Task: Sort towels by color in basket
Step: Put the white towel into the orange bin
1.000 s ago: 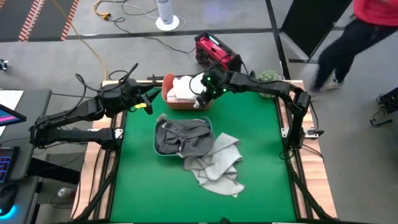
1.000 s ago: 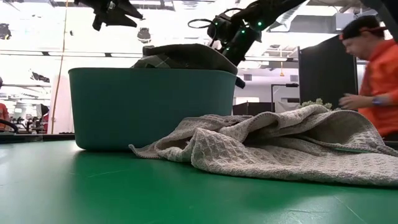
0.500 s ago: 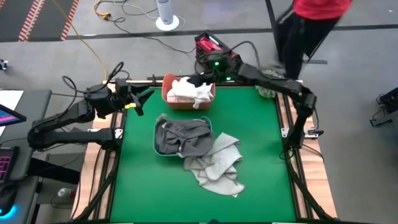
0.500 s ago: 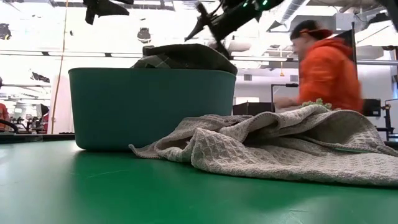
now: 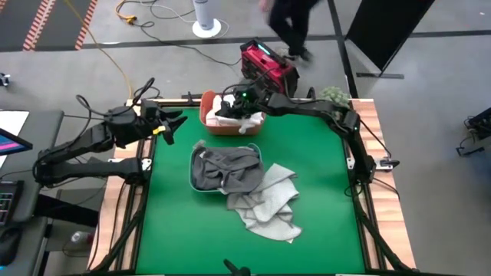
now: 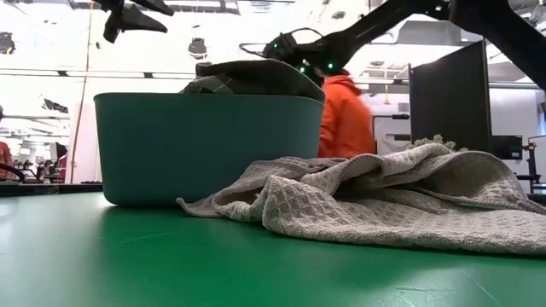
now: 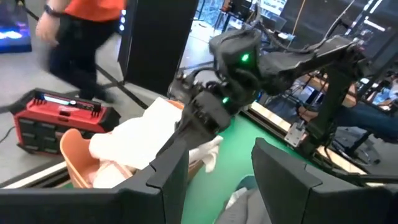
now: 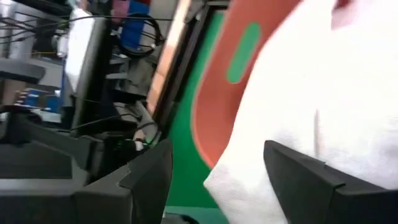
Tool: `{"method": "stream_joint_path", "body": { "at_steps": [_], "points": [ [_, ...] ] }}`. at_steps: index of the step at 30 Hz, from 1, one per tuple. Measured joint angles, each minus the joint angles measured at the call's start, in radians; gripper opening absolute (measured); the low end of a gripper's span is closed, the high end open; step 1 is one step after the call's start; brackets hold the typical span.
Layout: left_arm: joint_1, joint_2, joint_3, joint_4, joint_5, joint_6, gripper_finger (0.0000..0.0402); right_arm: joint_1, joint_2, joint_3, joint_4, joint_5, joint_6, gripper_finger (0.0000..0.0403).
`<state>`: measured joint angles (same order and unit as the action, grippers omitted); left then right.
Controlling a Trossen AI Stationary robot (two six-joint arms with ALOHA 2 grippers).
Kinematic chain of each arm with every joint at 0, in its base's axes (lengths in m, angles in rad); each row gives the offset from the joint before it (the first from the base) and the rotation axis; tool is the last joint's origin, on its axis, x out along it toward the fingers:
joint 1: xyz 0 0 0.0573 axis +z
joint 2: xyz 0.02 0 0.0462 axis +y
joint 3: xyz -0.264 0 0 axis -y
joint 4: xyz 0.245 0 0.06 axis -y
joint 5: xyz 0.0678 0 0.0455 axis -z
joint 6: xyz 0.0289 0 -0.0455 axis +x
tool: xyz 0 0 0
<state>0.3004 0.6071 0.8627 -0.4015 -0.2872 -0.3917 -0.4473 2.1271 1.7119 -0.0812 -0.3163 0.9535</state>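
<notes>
Right hand (image 5: 230, 110), fingers spread wide, hangs over the white towel (image 5: 229, 115) lying in the orange basket (image 5: 205, 116), apparently just dropping it off; next comes tidying the white towel in the basket

A robotics lab: two dark arms mounted at a green-topped table (image 5: 307, 192) on a grey concrete floor, a yellow cable (image 5: 115, 54) trailing across it, hazard striping (image 5: 38, 19) at one edge, a red equipment case (image 5: 265, 65) beside the bench.
</notes>
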Motion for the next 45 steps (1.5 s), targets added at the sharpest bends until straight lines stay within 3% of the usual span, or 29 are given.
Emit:
{"method": "stream_joint_path", "body": {
  "at_steps": [9, 19, 26, 34, 45],
  "points": [
    [0.000, -0.015, 0.000, -0.010, 0.001, -0.017, 0.0167, -0.014, 0.034, 0.001, -0.057, 0.000, -0.001, 0.0280],
    [0.000, -0.021, 0.000, -0.012, 0.025, -0.014, 0.0167, -0.026, -0.156, 0.004, 0.017, 0.035, -0.055, 0.0280],
    [0.000, -0.021, 0.000, -0.013, 0.024, -0.013, 0.0167, -0.064, -0.063, 0.004, 0.083, 0.039, -0.048, 0.0280],
    [0.000, -0.021, 0.000, -0.013, 0.024, -0.013, 0.0167, -0.041, 0.122, 0.002, 0.123, -0.175, 0.023, 0.0280],
    [0.000, -0.021, 0.000, -0.015, 0.023, -0.013, 0.0167, -0.073, -0.032, 0.065, 0.118, -0.175, 0.033, 0.0280]
  ]
}}
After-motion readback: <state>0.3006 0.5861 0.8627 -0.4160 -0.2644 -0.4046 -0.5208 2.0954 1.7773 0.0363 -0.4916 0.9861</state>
